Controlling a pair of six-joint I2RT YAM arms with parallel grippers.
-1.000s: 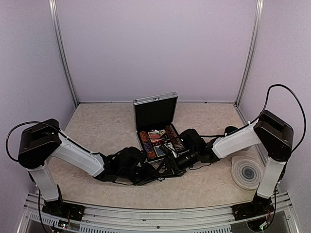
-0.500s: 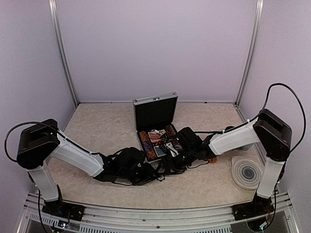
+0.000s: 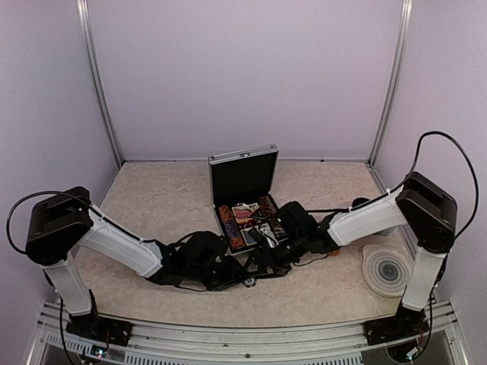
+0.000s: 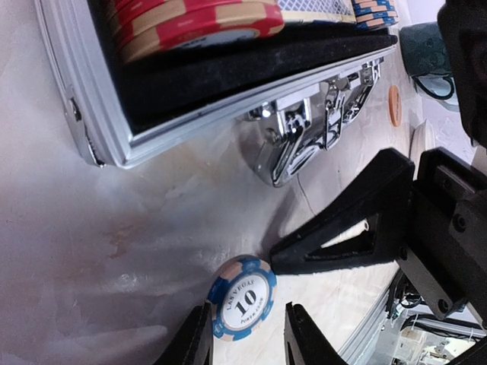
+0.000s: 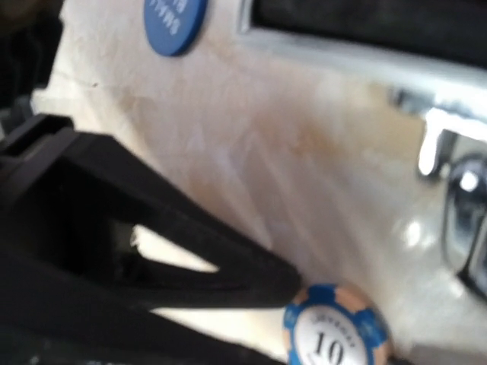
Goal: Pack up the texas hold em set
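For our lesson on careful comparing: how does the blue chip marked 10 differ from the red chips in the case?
The blue chip lies alone, flat on the table; the red chips sit stacked inside the case. The blue chip shows its numbered face; the red chips show mainly edges. Both have pale edge stripes.

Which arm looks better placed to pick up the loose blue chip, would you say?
Probably the left: the blue chip lies right between the left gripper's fingertips, while the right gripper shows one finger beside it.

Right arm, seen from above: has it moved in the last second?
Yes, slightly left: the right arm has its wrist closer to the open case, farther from the ringed coaster.
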